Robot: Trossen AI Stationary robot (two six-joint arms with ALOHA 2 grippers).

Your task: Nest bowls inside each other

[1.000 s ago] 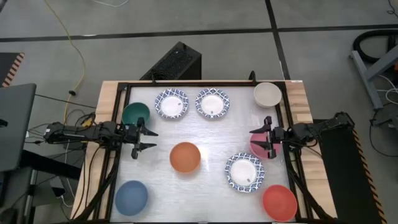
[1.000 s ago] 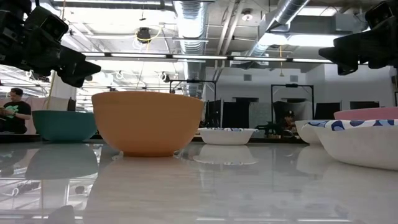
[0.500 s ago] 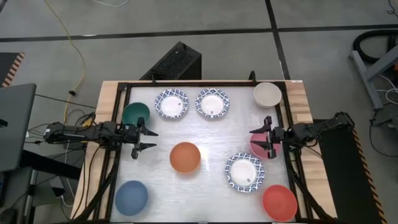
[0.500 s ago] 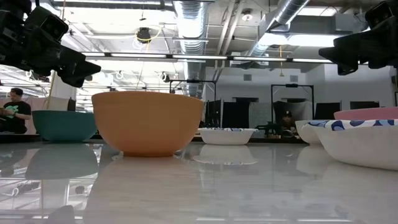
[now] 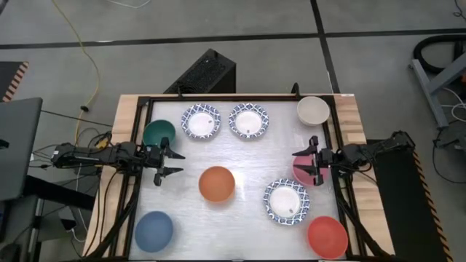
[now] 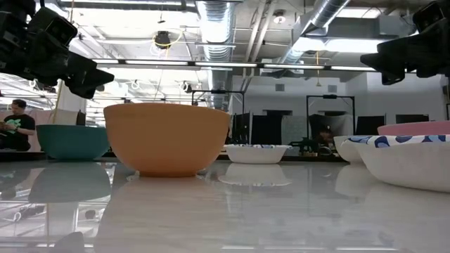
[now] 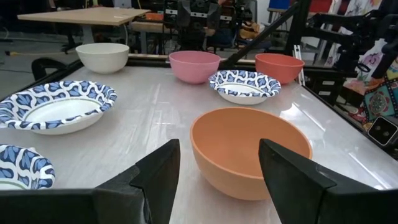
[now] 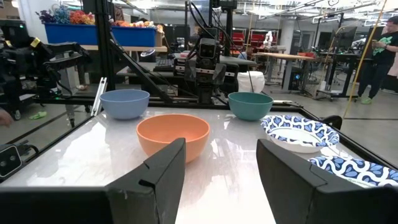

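Bowls scattered singly on table (image 5: 240,156), orange bowl (image 5: 217,183) between both grippers, jaws apart, empty.

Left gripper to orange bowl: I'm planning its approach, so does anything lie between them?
Nothing: in the high view, only bare table separates the open left gripper from the orange bowl.

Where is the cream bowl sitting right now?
In the high view, the cream bowl sits in the table's far right corner, right of two patterned bowls, beyond the pink bowl.
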